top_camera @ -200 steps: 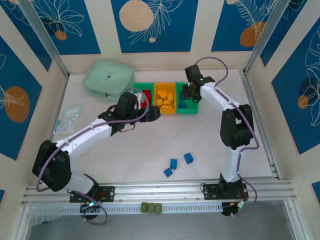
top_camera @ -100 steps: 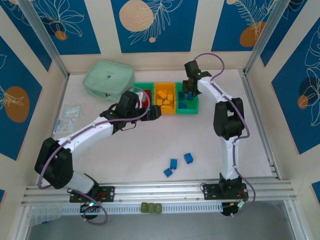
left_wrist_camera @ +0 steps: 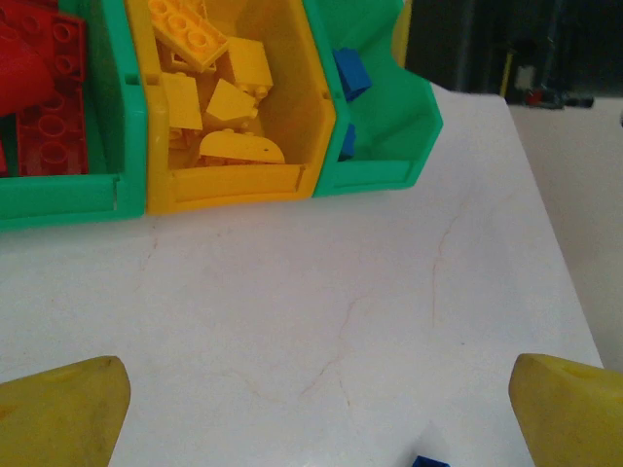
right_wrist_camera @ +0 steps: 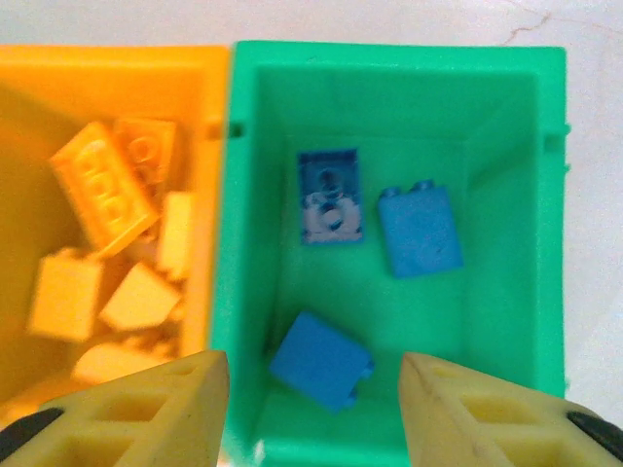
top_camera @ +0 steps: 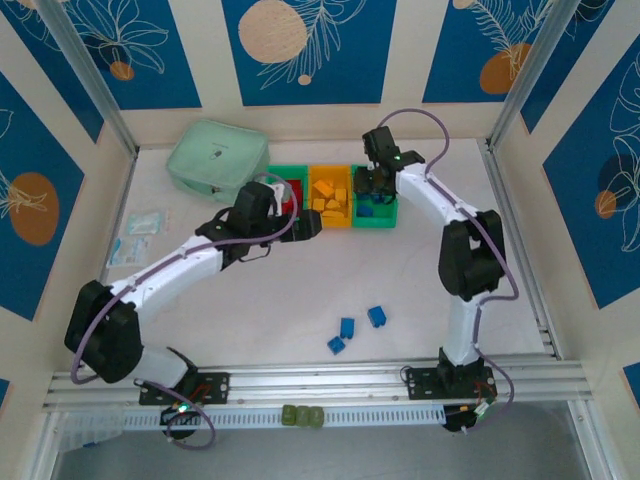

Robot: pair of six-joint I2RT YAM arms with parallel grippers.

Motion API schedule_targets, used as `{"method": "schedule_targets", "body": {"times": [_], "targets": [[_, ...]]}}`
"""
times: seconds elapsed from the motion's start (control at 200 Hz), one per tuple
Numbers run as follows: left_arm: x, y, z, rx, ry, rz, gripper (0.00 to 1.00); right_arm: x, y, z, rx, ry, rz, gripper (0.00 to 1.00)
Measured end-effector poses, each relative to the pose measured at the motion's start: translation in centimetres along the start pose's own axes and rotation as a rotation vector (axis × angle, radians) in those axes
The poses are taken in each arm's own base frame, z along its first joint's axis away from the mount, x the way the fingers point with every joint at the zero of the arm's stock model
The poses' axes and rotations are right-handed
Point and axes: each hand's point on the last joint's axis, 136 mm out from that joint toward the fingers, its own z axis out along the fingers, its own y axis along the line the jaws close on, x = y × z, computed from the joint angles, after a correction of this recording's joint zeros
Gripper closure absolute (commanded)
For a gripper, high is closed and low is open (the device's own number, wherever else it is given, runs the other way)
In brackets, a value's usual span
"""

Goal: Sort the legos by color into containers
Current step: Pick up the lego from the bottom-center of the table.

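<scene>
Bricks in blue (right_wrist_camera: 420, 231) lie three to the floor of the right green bin (right_wrist_camera: 389, 56), each apart from the others. Against that bin stands the orange bin (right_wrist_camera: 117, 58), holding a loose heap of yellow bricks (right_wrist_camera: 102, 195). Next along, the left green bin (left_wrist_camera: 58, 199) holds red bricks (left_wrist_camera: 44, 117). The three bins are joined in a row at the far middle of the table (top_camera: 300, 290). Three loose blue bricks (top_camera: 377, 316) sit close together on the table, well apart from the bins and nearer the arm bases.

The right gripper (right_wrist_camera: 311, 409) hangs above the right green bin with its yellow fingers (right_wrist_camera: 146, 409) about half open. One finger is over the wall shared with the orange bin, the other over the bin's inside. Nothing is between them and they touch nothing.

The left gripper (left_wrist_camera: 311, 418) hovers over bare table just in front of the bins, jaws wide apart and empty. A small blue piece (left_wrist_camera: 428, 461) peeks in at the bottom edge of its wrist view.

A pale mint pouch (top_camera: 215, 158) lies just left of the bins. Two clear packets (top_camera: 135, 235) rest near the table's left edge. A few small green blocks (top_camera: 302, 416) sit on the rail between the arm bases.
</scene>
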Motion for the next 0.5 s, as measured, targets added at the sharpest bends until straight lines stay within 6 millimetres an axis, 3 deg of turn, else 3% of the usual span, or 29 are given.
{"method": "schedule_targets", "body": {"times": [0.235,0.5], "targets": [[1.4,0.3,-1.5,0.017,0.006,0.001,0.01,4.5,0.4,-4.4,-0.057,0.017,0.012,0.45],[5.0,1.1,-1.1,0.025,0.092,-0.001,0.01,14.3,0.2,-6.9,-0.061,0.174,-0.002,0.40]]}}
